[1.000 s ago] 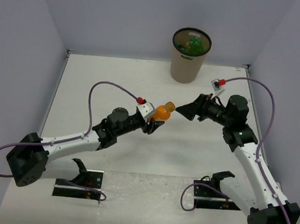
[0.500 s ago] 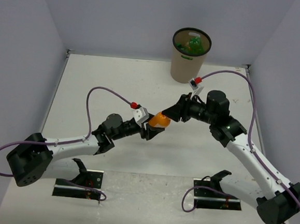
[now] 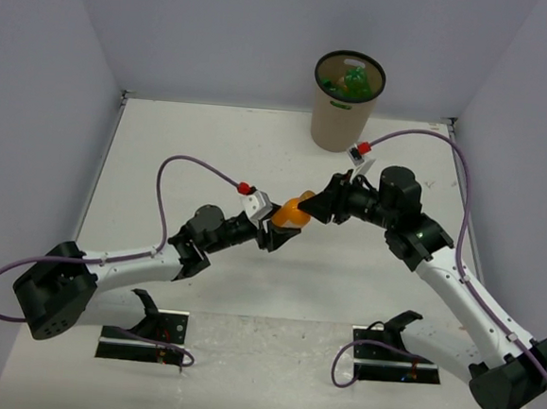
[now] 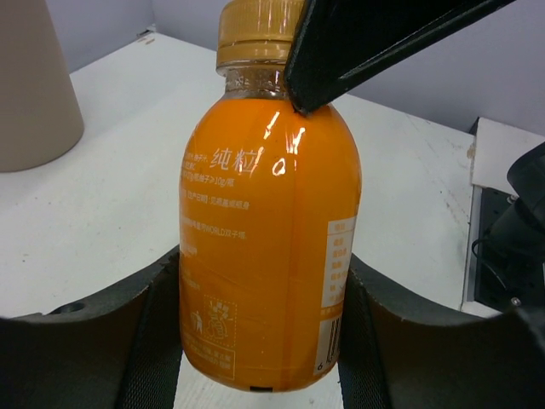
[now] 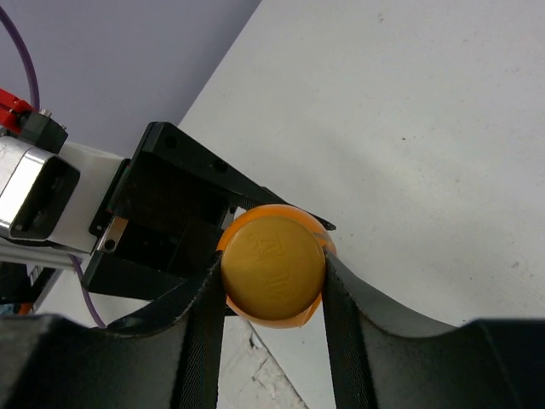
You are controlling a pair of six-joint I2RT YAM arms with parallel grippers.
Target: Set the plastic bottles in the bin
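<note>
Handover over mid-counter; stubby orange plastic bottle (image 3: 292,214) spans both grippers.
Top: left gripper (image 3: 277,226) clamps bottle body, right gripper (image 3: 319,206) at cap end; long axis L–R, cap twd right edge; tall tan cylindrical bin (image 3: 339,126) at far edge, nearer R arm. L wrist: fingers (image 4: 157,315) pinch body. R wrist: jaws closed on cap (image 5: 272,273), axis straight into cam.

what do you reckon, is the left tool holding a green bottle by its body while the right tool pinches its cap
Wrong colour: the left wrist view shows an orange bottle, held by its body in the left tool while the right tool pinches its cap.
</note>
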